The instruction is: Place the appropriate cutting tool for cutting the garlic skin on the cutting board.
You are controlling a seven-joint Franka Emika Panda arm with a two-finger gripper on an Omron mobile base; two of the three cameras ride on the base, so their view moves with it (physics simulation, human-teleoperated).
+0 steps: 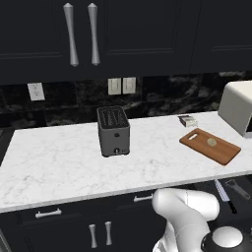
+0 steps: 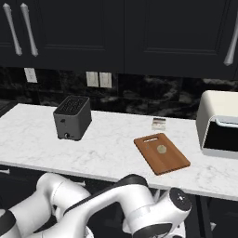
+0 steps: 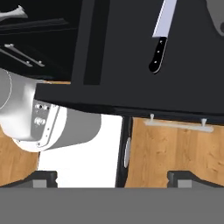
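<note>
The cutting tool (image 1: 222, 191) is a slim knife with a pale blade and black handle, lying in a dark open drawer below the counter's right end. In the hand view the knife (image 3: 159, 37) lies near the top, well ahead of my gripper (image 3: 113, 179), which is open and holds nothing. The reddish-brown cutting board (image 1: 224, 150) (image 2: 171, 162) rests on the right part of the marble counter. The garlic (image 1: 211, 142) (image 2: 161, 148), a small pale lump, sits on it.
A stubby grey tool with a looped handle (image 1: 239, 188) (image 3: 216, 17) lies beside the knife. On the counter stand a dark toaster (image 1: 113, 130) (image 2: 72, 117), a small grey-white box (image 1: 187, 120) (image 2: 158, 123) and a white oven (image 1: 238, 106) (image 2: 218, 123). A drawer handle (image 3: 177, 124) is close ahead.
</note>
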